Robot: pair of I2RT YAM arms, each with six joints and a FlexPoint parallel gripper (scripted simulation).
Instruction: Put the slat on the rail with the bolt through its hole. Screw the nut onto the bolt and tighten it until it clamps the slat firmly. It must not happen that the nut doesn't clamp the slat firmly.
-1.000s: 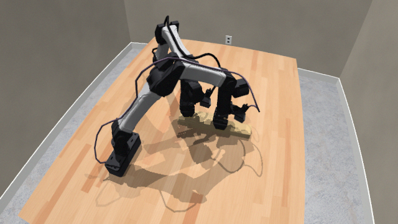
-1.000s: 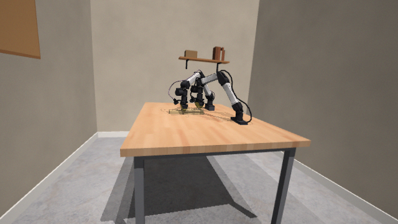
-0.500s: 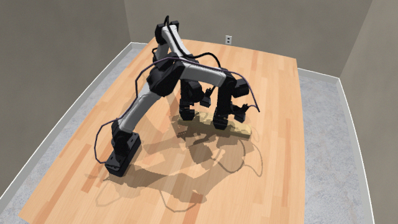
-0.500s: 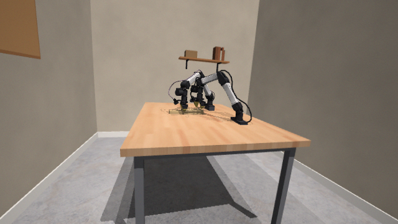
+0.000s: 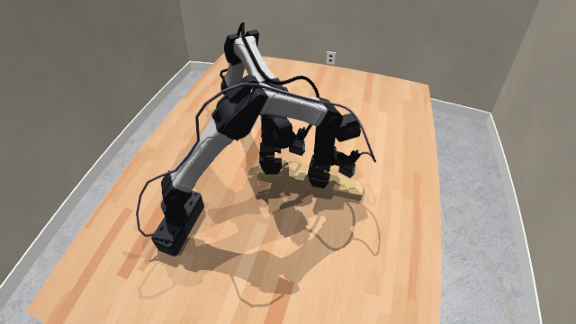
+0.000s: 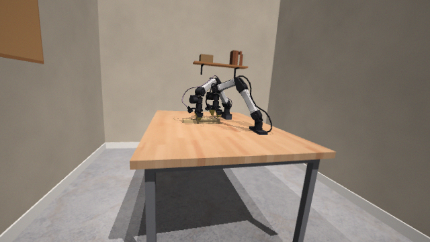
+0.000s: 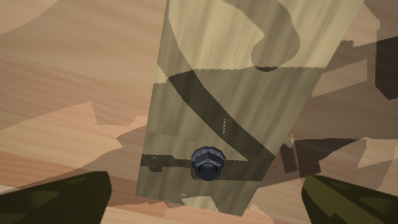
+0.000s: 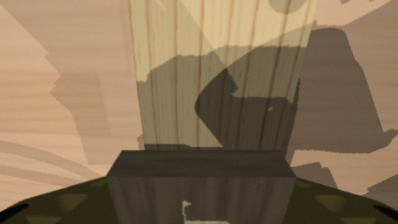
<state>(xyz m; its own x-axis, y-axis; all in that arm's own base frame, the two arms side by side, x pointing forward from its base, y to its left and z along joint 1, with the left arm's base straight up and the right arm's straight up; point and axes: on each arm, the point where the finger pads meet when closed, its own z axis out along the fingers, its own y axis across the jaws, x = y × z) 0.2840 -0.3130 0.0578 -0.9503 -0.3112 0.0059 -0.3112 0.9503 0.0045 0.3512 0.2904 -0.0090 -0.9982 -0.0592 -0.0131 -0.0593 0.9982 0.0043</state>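
Nearest the lens in the wrist views: the pincer fingertips. Left pincer (image 5: 271, 166) (image 6: 215, 114) (image 7: 206, 187) spread to its full width, one finger at either side of the frame, wood and hardware between them but neither gripped. It holds nothing.

Right pincer (image 5: 319, 181) (image 6: 198, 117) (image 8: 201, 185) mostly open. Its fingers flank a shaded, raised wooden block (image 8: 201, 162), one at each side; cannot tell whether they press on it or merely straddle it. Block lies crosswise at the bottom of the view, above a paler wooden strip (image 8: 220, 60) running away up the frame.

Hardware: dark nut (image 7: 208, 156) seated around the bolt (image 7: 208, 171), near the close end of a long pale board (image 5: 348, 185) (image 6: 188, 120). Bolt's round end shows in the nut. Cannot tell how tight the nut sits, nor whether slat and rail are both beneath it; the two are hard to separate under the shadows.

Board lies flat on the bench (image 5: 382, 252) (image 6: 228, 144). From above, left pincer is over the end nearer the arm bases, right pincer farther along. Both wrists point down; arm shadows cross the wood.
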